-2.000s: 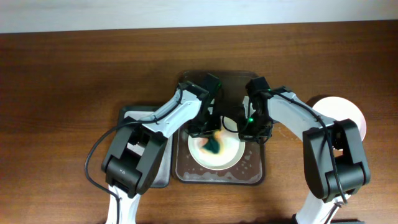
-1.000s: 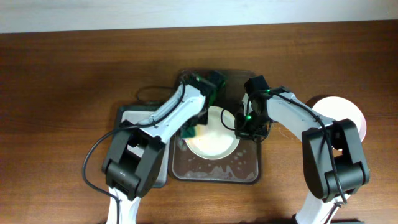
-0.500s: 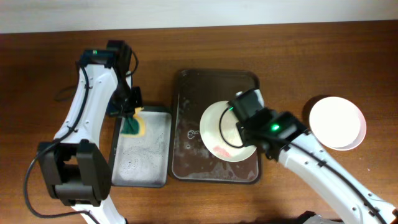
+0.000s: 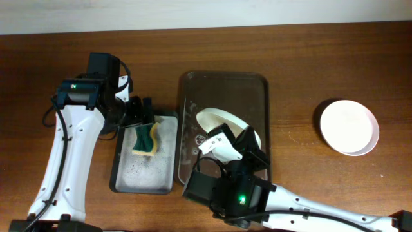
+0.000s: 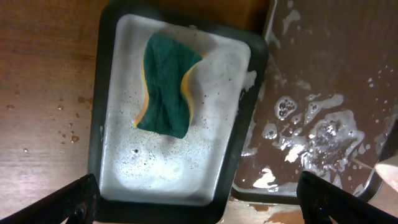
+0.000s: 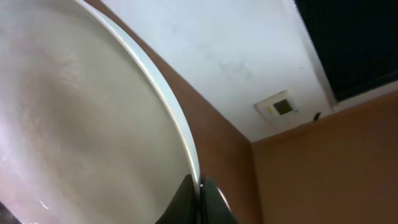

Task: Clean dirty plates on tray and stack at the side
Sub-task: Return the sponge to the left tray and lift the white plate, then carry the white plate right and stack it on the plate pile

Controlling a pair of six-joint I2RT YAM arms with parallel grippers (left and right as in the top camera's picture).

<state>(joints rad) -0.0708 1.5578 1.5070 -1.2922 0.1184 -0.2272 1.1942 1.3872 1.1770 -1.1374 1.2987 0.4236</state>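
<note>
Left gripper: jaws spread wide and holding nothing. In your left wrist view only the two dark fingertips show, cut off at the bottom corners. It hangs above the small black tray, which lies just left of the tray.

Sponge: green face up with a yellow edge, lying bent on the foamy grey floor of the small black tray. It is apart from the fingertips.

Right gripper: clamped narrow on the rim of the held plate. From overhead you cannot see the grip, because the right arm covers it along with the plate's lower part. What shows of the plate is a cream crescent, tilted over the middle of the tray. The right wrist view is filled by the plate's curved face, with wall and ceiling behind. Its far side is out of frame. Whether a red mark sits on it, you cannot tell.

Tray: the wet brown floor has suds scattered on it. Its near end is hidden under the right arm.

Second plate: pale, flat on the table, well to the right of the tray. It is too washed out to read any mark.
</note>
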